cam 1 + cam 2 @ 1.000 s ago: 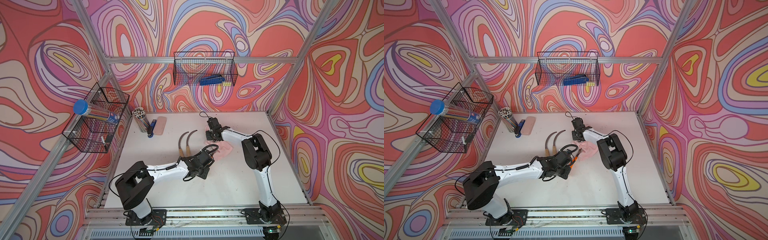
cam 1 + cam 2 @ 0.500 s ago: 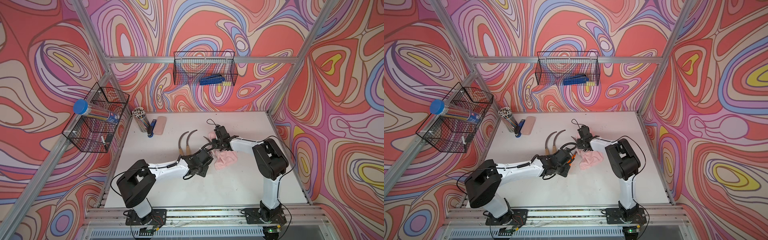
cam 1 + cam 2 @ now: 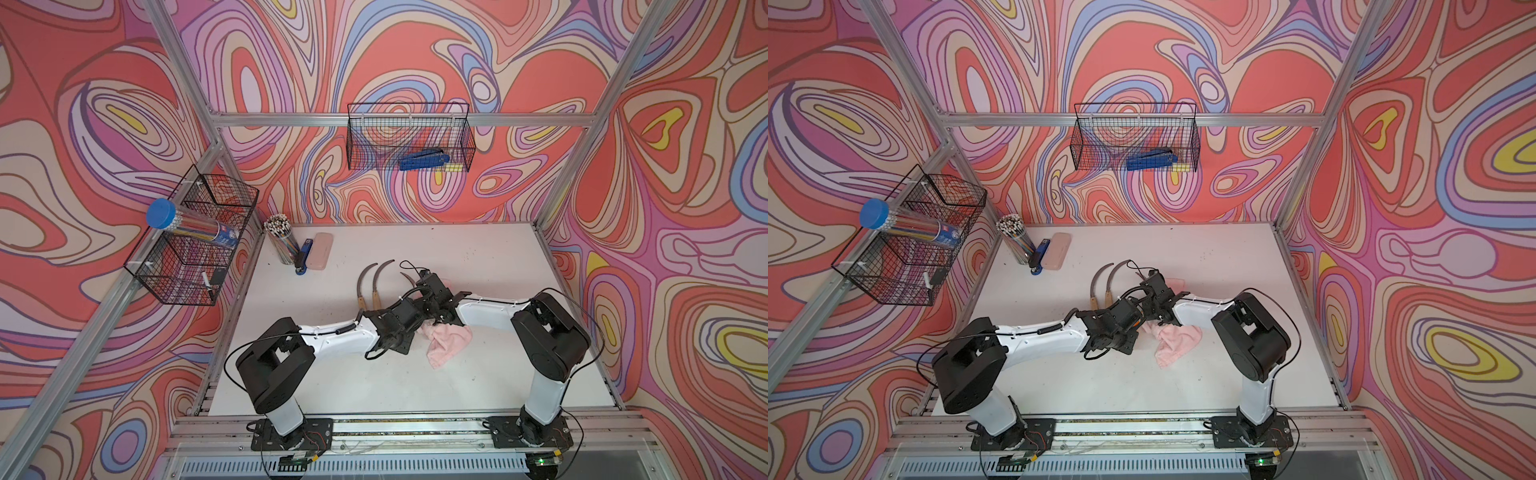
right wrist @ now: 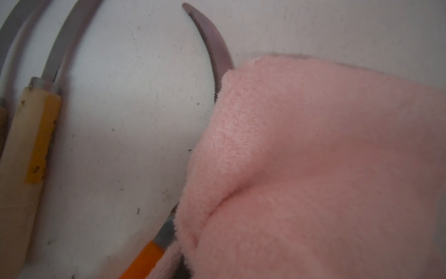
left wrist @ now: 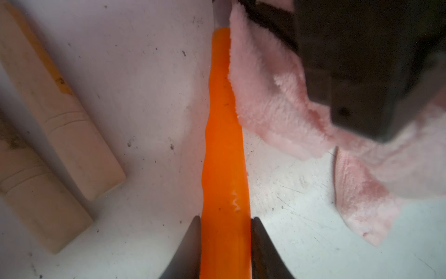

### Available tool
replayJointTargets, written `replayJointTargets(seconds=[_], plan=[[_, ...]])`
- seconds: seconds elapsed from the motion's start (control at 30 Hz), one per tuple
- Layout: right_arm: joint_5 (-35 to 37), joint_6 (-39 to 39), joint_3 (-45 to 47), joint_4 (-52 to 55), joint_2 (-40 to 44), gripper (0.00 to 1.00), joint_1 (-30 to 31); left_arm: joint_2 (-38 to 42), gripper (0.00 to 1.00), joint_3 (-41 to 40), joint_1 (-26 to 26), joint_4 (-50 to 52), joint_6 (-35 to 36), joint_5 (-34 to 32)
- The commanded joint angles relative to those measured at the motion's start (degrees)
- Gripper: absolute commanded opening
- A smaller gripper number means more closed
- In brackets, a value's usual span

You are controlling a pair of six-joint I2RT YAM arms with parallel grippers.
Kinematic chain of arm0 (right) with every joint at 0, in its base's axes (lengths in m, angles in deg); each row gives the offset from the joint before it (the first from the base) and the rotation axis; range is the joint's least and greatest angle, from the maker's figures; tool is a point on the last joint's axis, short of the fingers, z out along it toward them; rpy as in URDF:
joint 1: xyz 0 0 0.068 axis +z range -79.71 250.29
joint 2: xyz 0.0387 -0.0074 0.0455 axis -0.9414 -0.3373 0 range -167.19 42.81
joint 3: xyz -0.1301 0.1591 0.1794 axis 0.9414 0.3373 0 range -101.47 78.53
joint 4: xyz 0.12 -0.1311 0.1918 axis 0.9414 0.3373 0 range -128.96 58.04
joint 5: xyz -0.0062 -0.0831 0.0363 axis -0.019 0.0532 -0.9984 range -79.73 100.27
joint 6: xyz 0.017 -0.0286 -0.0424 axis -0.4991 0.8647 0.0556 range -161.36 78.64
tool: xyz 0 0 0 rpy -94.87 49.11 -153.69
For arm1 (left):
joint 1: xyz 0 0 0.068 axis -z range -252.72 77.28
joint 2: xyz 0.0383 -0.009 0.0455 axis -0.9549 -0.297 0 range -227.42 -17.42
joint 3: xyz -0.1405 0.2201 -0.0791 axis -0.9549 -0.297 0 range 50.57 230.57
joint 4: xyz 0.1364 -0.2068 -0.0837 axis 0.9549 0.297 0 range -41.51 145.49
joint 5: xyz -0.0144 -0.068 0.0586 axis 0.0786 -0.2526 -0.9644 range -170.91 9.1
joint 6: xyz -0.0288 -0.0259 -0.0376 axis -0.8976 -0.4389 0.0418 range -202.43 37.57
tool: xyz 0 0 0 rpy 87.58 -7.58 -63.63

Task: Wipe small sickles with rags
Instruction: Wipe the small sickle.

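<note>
On table (image 3: pixel 478 399), rag (image 4: pixel 313 169) draped over orange sickle (image 5: pixel 224 145)

At the middle of the table (image 3: pixel 478 395), two sickles (image 3: pixel 370 282) lie side by side. A third sickle (image 5: pixel 224 145) lies just right of them, the rag (image 3: pixel 446 343) draped over its blade.

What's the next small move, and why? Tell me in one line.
Probably draw the pink rag along the blade toward its bare tip: the left gripper clamps the orange handle, and the rag covers only the blade's lower part.
</note>
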Motion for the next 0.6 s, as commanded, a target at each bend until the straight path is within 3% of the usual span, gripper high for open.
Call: replayJointTargets(seconds=[0.0,0.3,0.57], plan=[[-0.62,-0.67,-0.49,1.57,0.08,0.00,0.61,-0.49,0.00,1.74,0.05,-2.13,0.87,2.37],[-6.68,4.70,-11.36,2.13,-5.46,0.00,-6.68,1.41,0.00,0.51,0.32,-2.13,1.99,4.30],[-7.76,7.54,-29.30,9.04,-14.99,0.00,-7.26,3.56,0.00,-0.68,0.41,-2.70,2.55,5.37]])
